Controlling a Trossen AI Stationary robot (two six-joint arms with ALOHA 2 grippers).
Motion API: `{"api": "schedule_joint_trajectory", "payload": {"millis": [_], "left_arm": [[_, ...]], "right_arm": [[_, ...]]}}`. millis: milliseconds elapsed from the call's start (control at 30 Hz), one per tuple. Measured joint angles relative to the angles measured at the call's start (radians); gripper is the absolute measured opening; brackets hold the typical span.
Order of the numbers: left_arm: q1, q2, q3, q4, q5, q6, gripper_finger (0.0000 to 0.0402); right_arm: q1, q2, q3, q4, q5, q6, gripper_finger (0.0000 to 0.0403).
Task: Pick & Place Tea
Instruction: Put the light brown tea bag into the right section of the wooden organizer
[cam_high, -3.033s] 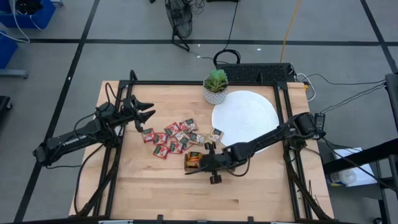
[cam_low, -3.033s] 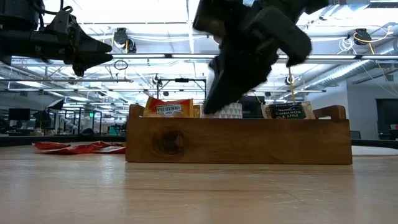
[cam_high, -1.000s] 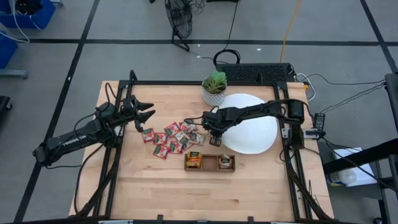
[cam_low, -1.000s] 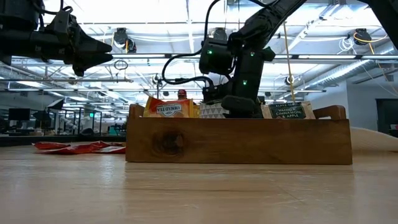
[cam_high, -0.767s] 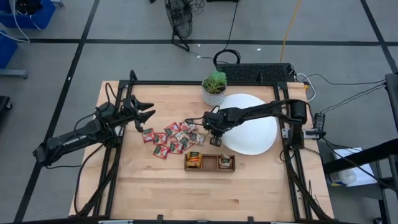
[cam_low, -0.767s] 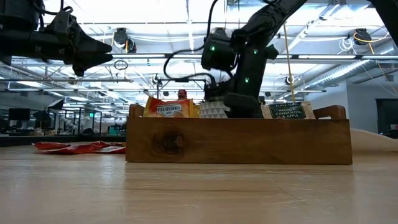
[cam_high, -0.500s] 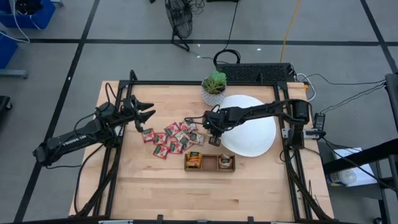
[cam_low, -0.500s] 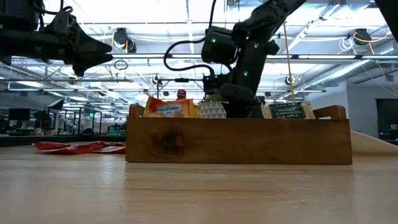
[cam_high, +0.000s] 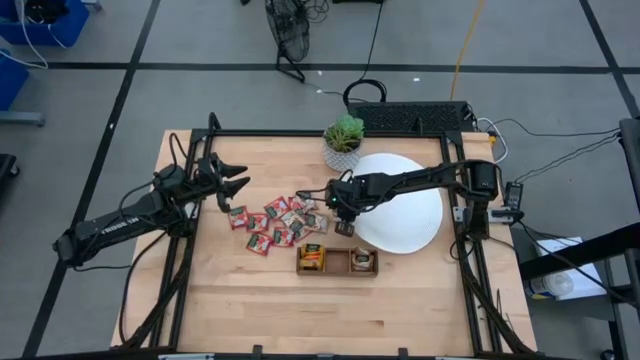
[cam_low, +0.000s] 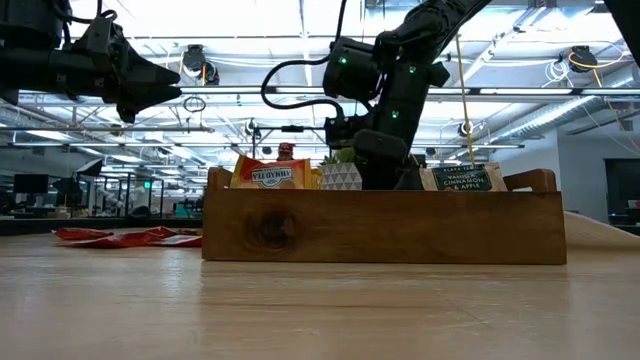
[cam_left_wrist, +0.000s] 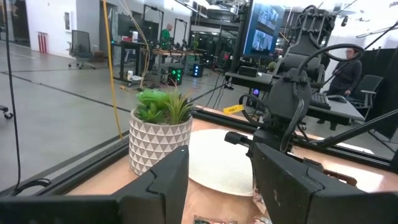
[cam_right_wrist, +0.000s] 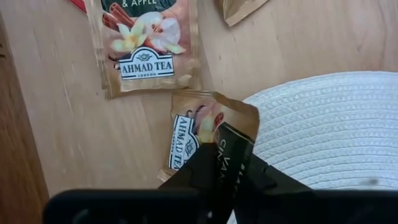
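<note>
Loose tea sachets, red ones and brown ones, lie in a heap on the wooden table left of the white disc. My right gripper hangs over the disc's left rim, shut on one brown sachet. In the low view the tray hides its fingertips. A second brown sachet lies flat on the wood just beyond it. My left gripper waits open, level and high above the table's left part, with nothing between its fingers. My right gripper pinches the brown sachet between its two fingers, at the sachet's near edge with the dark print. The fingers slant steeply down from the table's right side. The sachet sticks out past the fingertips over the wood and the disc's rim.
A brown three-compartment wooden tray stands near the front of the heap, with a yellow sachet and a dark one standing in it. A small potted plant stands at the far side beside the disc. Black frame rails border the table.
My right gripper has come down to the disc's left rim and turned, now shut on the brown sachet.
</note>
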Motion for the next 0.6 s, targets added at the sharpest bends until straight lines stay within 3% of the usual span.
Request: {"api": "schedule_joint_trajectory", "payload": {"millis": [367,600], "left_arm": [[0.000,0.000,0.000,0.000,0.000,0.000,0.0182],[0.000,0.000,0.000,0.000,0.000,0.000,0.0182]], "right_arm": [[0.000,-0.002,0.000,0.002,0.000,0.021,0.0039],[0.000,-0.002,0.001,0.015,-0.061,0.021,0.0074]]}}
